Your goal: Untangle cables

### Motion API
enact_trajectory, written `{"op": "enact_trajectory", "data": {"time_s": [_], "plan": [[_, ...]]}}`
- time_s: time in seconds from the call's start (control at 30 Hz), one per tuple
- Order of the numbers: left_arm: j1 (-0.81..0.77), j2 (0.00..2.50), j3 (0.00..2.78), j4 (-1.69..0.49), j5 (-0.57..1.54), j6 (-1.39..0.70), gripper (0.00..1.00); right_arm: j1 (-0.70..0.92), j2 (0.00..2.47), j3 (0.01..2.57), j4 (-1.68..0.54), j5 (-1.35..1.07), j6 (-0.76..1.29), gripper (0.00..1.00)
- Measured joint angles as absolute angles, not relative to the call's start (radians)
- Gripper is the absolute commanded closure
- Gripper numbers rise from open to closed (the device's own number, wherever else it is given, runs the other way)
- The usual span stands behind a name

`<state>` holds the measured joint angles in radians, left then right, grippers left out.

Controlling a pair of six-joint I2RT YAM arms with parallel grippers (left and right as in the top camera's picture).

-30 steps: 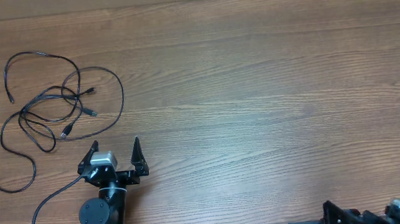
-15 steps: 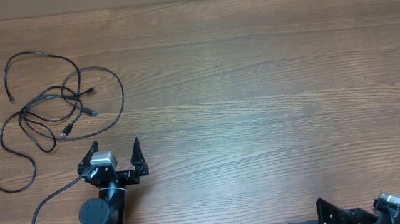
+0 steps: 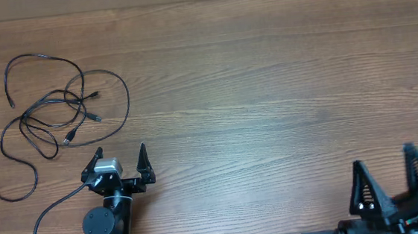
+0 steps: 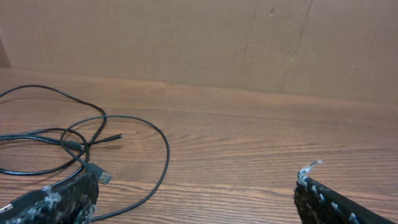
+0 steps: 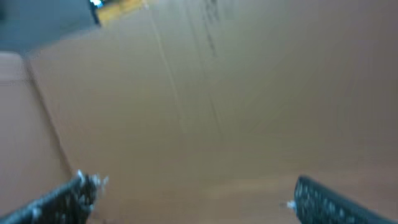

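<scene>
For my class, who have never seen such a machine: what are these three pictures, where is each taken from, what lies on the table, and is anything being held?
These are two robot arms at a wooden table, each ending in a two-finger gripper. One picture looks straight down from above. The other two come from small cameras on each wrist, so the dark shapes at their lower corners are that arm's own fingers.

From above, the left gripper sits near the bottom left, and the right gripper at the bottom right. Both are open and hold nothing.

On the table's left side lie the cables: thin black cords in loose, overlapping loops. The left wrist view shows them too. The right wrist view is blurred and shows mostly a cardboard wall.
</scene>
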<state>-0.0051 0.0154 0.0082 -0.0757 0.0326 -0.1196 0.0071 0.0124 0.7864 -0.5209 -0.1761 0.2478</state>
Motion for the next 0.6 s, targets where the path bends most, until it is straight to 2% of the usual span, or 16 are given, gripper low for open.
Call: {"op": "enact_trajectory", "data": {"time_s": [0.17,0.6], "plan": [[-0.005,0.015,0.008,-0.075,0.033,-0.12,0.0,0.007,0.011,0.606,-0.181,-0.186,0.214,0.0],[-0.005,0.015,0.008,-0.075,0.033,-0.12,0.0,0.006,0.011,0.265,0.238,-0.179,0.199,0.0]]}}
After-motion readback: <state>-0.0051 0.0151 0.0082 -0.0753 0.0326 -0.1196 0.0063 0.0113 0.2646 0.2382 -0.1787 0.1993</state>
